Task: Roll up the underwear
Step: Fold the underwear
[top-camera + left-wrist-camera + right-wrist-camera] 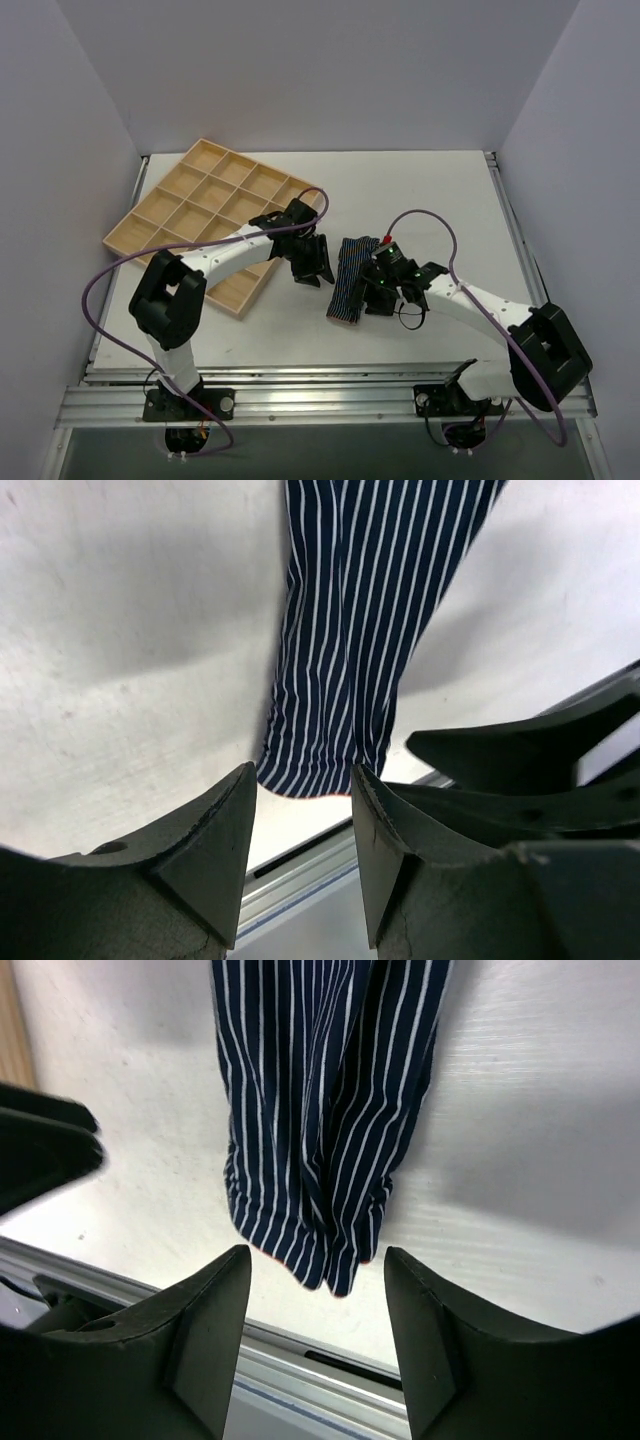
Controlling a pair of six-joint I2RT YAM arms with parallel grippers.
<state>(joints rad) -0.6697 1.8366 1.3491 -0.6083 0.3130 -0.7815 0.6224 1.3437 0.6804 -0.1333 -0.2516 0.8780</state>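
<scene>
Looking down from above, the underwear (352,282) lies as a long folded strip on the table (440,200), between the left gripper (314,266) and the right gripper (380,295). Jaw width is hard to judge here. This view shows the reddish waistband end and the wooden tray (190,215).

Left wrist view: jaws spread and empty, the striped cloth's end just beyond the gap.

Right wrist view: jaws wide apart, gripping nothing, with the bunched end just ahead of them. The cloth's far end is cut off.
</scene>
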